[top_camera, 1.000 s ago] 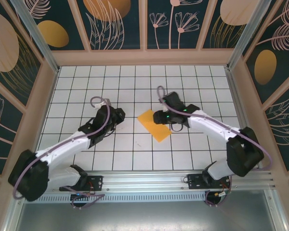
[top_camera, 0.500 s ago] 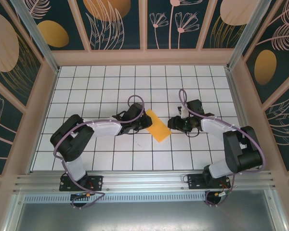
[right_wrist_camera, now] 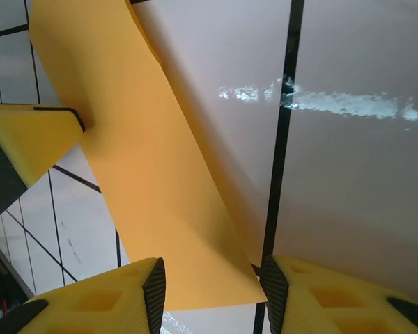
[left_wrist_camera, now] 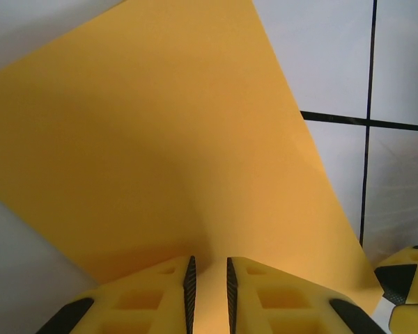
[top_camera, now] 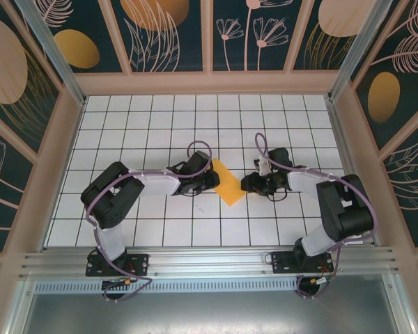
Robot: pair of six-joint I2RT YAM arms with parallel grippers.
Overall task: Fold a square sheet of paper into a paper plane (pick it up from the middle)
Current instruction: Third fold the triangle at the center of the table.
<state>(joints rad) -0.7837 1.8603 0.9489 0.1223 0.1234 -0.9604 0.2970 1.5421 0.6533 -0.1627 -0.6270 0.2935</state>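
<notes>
Tearing or a crooked crease is your main worry here. Your left gripper (top_camera: 210,179) is still a little open at the left edge of the square sheet of paper (top_camera: 230,186), which lies doubled into a slanted strip near the middle of the tiled table (top_camera: 160,125). Your right gripper (top_camera: 251,184) stands with jaws apart, and the strip's right-hand end lies between them, uncaught. If you close both grippers on the sheet and pull one against the other, the thin paper could rip or slip free. If the left lifts alone, the layers could slide apart and spoil the fold. Compared with a second ago, your left arm has swung in from well off to the left to reach the sheet, your right gripper has backed from above it to its right end, and the paper itself has barely shifted.
</notes>
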